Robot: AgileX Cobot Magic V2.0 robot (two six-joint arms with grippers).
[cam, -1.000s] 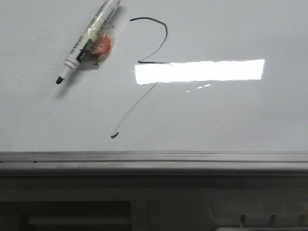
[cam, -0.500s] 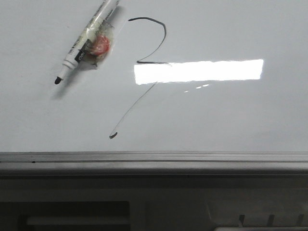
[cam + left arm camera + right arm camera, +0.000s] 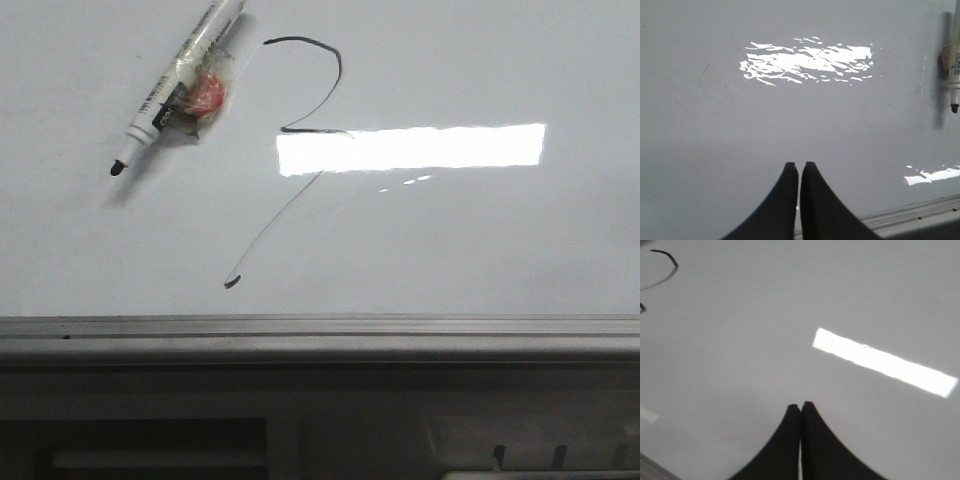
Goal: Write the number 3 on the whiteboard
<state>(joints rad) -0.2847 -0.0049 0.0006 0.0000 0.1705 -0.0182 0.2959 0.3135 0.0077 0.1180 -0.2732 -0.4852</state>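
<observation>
Partly, glare on the whiteboard point(image 3: 480, 230) swallows the number 3 point(image 3: 300, 130) mid-stroke.

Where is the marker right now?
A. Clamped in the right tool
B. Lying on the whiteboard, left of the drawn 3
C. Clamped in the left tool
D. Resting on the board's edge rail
B: the marker lies flat on the whiteboard, left of the 3; the left tool and right tool are both shut and empty.
</observation>
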